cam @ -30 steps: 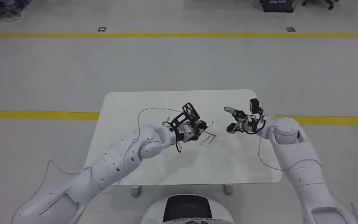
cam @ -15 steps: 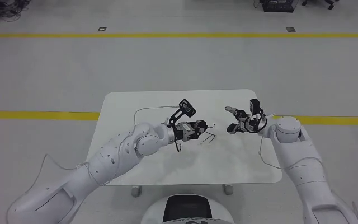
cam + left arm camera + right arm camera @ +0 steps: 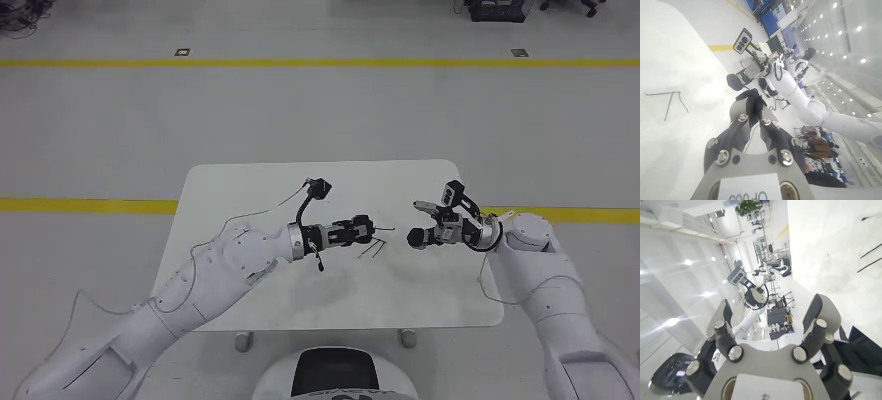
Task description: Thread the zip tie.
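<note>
My left gripper (image 3: 368, 230) hovers over the middle of the white table (image 3: 250, 190), shut on a thin black zip tie (image 3: 385, 229) whose end sticks out toward the right arm. In the left wrist view the fingertips (image 3: 751, 100) are pressed together. A short gap away, my right gripper (image 3: 419, 224) faces it with its jaws wide open and nothing between them; the right wrist view shows the same open gripper (image 3: 770, 311). A few loose zip ties (image 3: 372, 249) lie on the table just under the left gripper; these loose zip ties (image 3: 668, 100) (image 3: 870, 258) appear in both wrist views.
The table has bare room on all sides of the two grippers. Its right edge (image 3: 480, 240) runs under the right arm. A thin cable (image 3: 265, 205) trails from the left arm over the table's left part.
The left wrist has turned, swinging its camera toward the left, and the held zip tie now points at the right gripper. The right gripper has shifted slightly nearer the table's front and turned toward the left one.
</note>
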### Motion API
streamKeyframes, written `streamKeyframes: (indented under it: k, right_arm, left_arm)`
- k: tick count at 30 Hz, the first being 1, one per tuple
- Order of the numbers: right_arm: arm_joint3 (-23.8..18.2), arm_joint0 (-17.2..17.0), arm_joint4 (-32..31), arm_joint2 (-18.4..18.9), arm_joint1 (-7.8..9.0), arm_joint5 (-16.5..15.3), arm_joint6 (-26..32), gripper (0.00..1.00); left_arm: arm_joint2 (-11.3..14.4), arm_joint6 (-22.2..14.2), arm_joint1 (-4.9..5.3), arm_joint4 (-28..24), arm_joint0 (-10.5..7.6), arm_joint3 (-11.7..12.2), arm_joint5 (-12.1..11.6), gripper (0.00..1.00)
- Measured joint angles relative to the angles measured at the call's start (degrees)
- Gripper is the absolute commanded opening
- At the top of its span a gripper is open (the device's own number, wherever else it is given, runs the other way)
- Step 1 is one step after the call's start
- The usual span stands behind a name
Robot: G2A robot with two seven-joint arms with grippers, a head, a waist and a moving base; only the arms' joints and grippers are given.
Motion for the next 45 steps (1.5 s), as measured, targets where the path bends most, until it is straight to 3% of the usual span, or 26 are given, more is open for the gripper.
streamKeyframes:
  k: [4, 6, 9, 14, 17, 21, 27, 31, 35, 38, 45]
  right_arm:
    - [1.0, 1.1, 4.7, -5.2, 0.67, -2.7, -1.4, 1.00]
    - [1.6, 1.6, 6.3, -7.2, 1.16, -2.9, -1.3, 1.00]
    - [1.7, 1.6, 6.3, -7.2, 1.18, -2.9, -1.3, 1.00]
    - [1.0, 1.2, 6.8, -7.3, 1.11, -3.3, -1.3, 1.00]
    - [-1.5, -0.4, 10.1, -7.7, 1.26, -6.5, -1.3, 1.00]
    - [-4.0, -1.6, 14.7, -10.4, 1.95, -10.1, -1.3, 1.00]
    - [-5.6, -1.5, 19.3, -14.9, 4.06, -15.3, -1.3, 1.00]
    - [-5.6, -1.2, 20.7, -15.9, 4.60, -15.7, -1.3, 1.00]
    - [-5.7, -1.3, 20.6, -15.8, 4.56, -15.7, -1.4, 1.00]
    - [-6.5, -2.2, 21.8, -15.2, 4.54, -15.1, -2.7, 1.00]
    - [-8.2, -3.3, 27.6, -16.1, 4.86, -14.7, -1.3, 1.00]
  left_arm:
    - [-3.0, -3.5, -0.62, -4.5, 1.76, 0.7, 0.0, 0.00]
    - [-3.8, -4.1, -0.82, -2.3, 1.81, 1.6, 0.0, 0.00]
    - [-3.8, -4.0, -0.83, 0.1, 1.73, 1.8, 0.0, 0.00]
    - [-3.9, -4.1, -0.96, -1.4, 2.46, 1.5, 0.0, 0.00]
    - [-4.5, -6.9, -1.40, -12.1, 4.16, 2.6, 0.0, 0.00]
    - [-4.8, -13.1, -2.23, -25.4, 4.81, 5.3, 0.0, 0.00]
    - [-5.5, -17.6, -3.67, -33.0, 4.84, 9.9, 0.0, 0.00]
    - [-6.3, -16.5, -4.03, -28.5, 3.35, 10.1, 0.0, 0.00]
    - [-6.2, -16.4, -4.02, -27.8, 3.49, 10.0, 0.2, 0.00]
    - [-6.1, -15.7, -3.98, -26.0, 3.70, 9.5, 1.8, 0.00]
    - [-6.7, -19.5, -4.17, -31.0, 4.82, 10.4, 3.0, 0.00]
